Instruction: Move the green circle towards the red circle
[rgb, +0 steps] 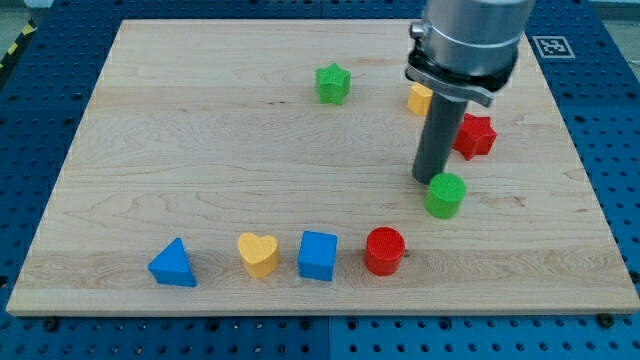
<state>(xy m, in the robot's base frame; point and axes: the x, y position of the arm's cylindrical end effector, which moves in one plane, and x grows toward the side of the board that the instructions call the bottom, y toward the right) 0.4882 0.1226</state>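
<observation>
Green circle sitting at my tip

Green circle (446, 194), a short bright cylinder, is lying right of the desk's (200, 150) middle, with the red circle (384, 250) near, toward the view's lower left. My tool is a bare rod with nothing to open or close; my tip (431, 179) is touching the block's upper left edge. Blue pegboard (40, 120) is surrounding the pale wooden desk.

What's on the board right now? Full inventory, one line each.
green circle: 1, green, right of centre, touching my tip
red circle: 1, red, bottom centre-right
blue cube: 1, blue, left of red circle
yellow heart: 1, yellow, left of blue cube
blue triangle: 1, blue, bottom left
green star: 1, green, top centre
red star: 1, red, right
yellow block: 1, yellow, partly hidden behind arm
my tip: 1, dark, at green circle's upper-left edge
</observation>
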